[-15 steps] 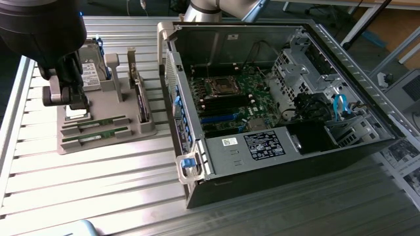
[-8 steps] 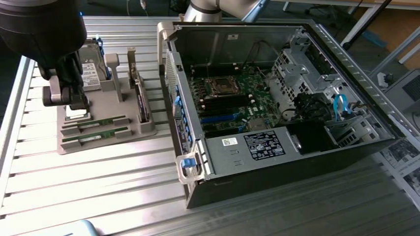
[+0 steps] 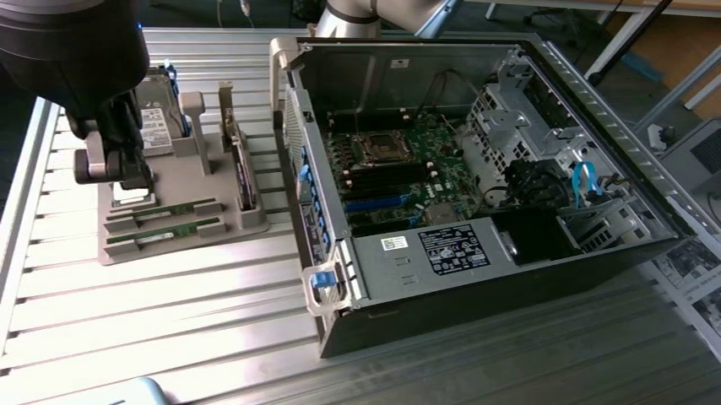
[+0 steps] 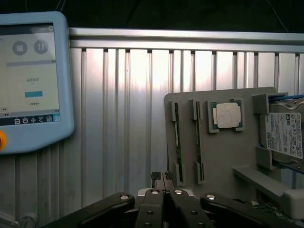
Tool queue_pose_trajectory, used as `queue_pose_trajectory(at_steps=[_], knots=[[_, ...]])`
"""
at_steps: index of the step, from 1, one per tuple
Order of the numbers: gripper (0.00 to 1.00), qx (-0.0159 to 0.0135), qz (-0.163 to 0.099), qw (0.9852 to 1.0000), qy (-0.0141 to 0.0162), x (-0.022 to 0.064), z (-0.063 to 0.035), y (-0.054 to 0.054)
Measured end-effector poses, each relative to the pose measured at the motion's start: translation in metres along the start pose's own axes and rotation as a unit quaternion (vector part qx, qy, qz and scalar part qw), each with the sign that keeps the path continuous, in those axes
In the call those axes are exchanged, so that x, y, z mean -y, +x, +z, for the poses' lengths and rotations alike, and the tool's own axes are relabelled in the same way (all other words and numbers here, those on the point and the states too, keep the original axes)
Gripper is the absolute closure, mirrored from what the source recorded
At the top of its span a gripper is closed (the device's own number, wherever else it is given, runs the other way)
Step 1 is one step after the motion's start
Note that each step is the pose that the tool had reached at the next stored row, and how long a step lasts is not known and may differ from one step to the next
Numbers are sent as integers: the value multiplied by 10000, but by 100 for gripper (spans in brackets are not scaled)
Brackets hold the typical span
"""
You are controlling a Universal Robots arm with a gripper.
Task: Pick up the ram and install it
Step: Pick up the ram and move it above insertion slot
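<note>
Hovers with gripper [image 3: 113, 173] at the left of the exterior view, above the grey tray [image 3: 253, 221], jaws pressed together on nothing. Finds the ram [image 3: 177, 229] standing on edge in the tray's outermost slot, just beside a second ram [image 3: 175, 211]. In the wrist view, puts gripper [image 4: 161, 178] near one end of the ram [image 4: 176, 135], with second ram [image 4: 198, 137], CPU [image 4: 227, 115] and hard drive [image 4: 284, 135] beyond. Open computer case [image 3: 372, 72] at centre right.
</note>
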State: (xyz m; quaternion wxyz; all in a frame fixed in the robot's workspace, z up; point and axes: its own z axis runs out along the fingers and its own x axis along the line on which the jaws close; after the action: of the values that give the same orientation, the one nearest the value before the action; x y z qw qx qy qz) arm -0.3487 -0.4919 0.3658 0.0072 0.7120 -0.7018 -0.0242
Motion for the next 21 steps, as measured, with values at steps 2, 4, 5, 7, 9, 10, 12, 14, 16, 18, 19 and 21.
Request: queue_pose_trajectory(at_steps=[2,4,5,7,9,10,12,14,16,18,19,21], knots=[[89,0,0,10000,0,0,0,0],[76,0,0,10000,0,0,0,0],[70,0,0,10000,0,0,0,0],[70,0,0,10000,0,0,0,0],[70,0,0,10000,0,0,0,0],[70,0,0,10000,0,0,0,0],[70,-1,-1,10000,0,0,2,0],[70,-1,-1,10000,1,1,6,-7],[70,-2,-1,10000,0,3,10,-16],[70,-2,0,10000,0,5,16,-25],[70,-2,-1,10000,0,6,21,-30],[70,-1,-1,10000,1,8,31,-39]])
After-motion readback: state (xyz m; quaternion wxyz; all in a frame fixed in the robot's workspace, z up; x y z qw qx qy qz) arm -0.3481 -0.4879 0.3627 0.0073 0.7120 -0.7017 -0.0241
